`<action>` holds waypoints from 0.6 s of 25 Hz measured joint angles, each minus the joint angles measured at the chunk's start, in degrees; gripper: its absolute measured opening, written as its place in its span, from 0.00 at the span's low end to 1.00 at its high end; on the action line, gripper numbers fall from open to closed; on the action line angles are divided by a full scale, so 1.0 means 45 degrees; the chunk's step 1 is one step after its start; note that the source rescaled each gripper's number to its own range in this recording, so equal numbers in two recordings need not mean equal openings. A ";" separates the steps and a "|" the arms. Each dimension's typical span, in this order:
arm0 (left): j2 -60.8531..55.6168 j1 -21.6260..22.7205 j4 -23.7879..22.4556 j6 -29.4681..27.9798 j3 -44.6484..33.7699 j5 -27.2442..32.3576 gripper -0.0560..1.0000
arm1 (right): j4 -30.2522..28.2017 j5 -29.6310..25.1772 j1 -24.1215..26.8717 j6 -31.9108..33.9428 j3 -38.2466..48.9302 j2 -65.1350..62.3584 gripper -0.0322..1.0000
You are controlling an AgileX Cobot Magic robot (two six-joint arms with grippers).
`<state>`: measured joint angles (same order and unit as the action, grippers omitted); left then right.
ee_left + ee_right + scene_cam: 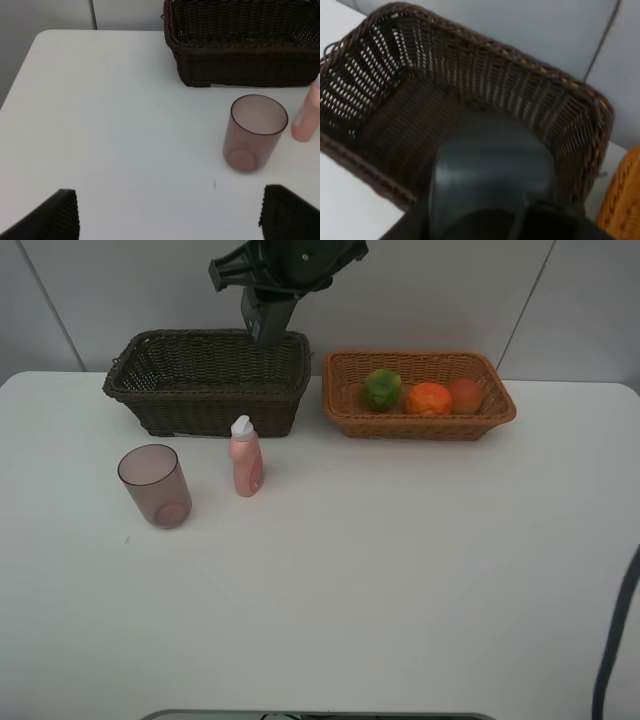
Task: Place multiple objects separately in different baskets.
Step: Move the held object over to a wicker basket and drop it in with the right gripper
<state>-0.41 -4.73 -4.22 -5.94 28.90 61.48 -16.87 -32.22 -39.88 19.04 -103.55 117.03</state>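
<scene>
So the right arm is reaching across to the far left, and its pincer (268, 322) is hanging over the dark brown rectangular wicker basket (205, 382) while gripping a dark grey-green square bottle (492, 172) above the basket's right end; in the right wrist view the bottle is blurry and sitting right over the woven interior. The fingers themselves aren't really showing, but the bottle is clearly clamped in there. The left pincer (170, 215) is spread wide, hovering high over the white desk (400, 570) near the left side, with nothing between its two dark fingertips (57, 215). Just ahead of it the translucent mauve plastic cup (155, 486) is standing upright on the desk, and just to the right of that the pink bottle with the white cap (245, 456) is standing too, both in front of the dark basket. Over on the right, the shallower light orange-tan wicker basket (345, 410) is holding three fruits in a row: a green round fruit (382, 389), an orange (429, 398) and a red-yellow peach-like fruit (465, 393), all touching or nearly so.
</scene>
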 joint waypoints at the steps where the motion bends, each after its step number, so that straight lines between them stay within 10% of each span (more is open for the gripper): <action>1: 0.0000 0.0000 0.0000 0.0000 0.0000 0.0000 0.92 | -0.0147 0.0412 0.0049 0.0000 0.0000 0.0230 0.08; 15: 0.0000 0.0000 0.0000 0.0000 0.0000 0.0000 0.92 | -0.0591 0.3903 0.0337 0.0000 -0.0229 0.2779 0.08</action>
<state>-0.41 -4.73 -4.22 -5.94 28.90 61.48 -19.53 -14.65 -38.37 19.04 -104.58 129.54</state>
